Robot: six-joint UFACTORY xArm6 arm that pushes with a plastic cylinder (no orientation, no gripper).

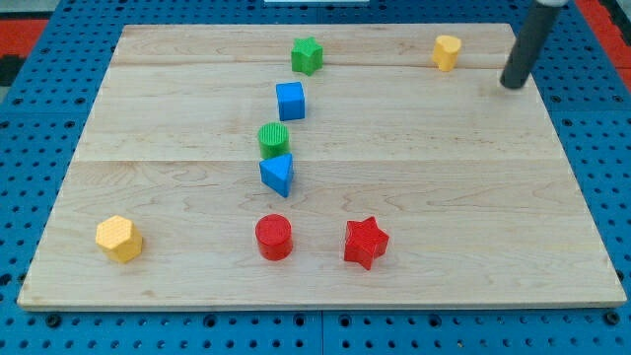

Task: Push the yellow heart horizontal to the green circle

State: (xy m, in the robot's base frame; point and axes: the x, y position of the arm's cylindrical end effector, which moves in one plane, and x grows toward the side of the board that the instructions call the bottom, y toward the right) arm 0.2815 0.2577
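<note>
- Wooden planks make up your board (434, 197), pale and grained, with blue pegboard (30, 118) around it.
- Nearest you: yellow hexagon (119, 238), red cylinder (273, 237), red star (366, 242).
- Mid-board, the blue triangle (278, 174) touches the ribbed green circle (273, 138); the blue cube (291, 101) lies beyond.
- Farthest: green star (308, 55), then the yellow heart (447, 51) at the view's top right.
- My tip (512, 85), a plain rod with nothing to grasp with, is right of the heart, apart from it.
</note>
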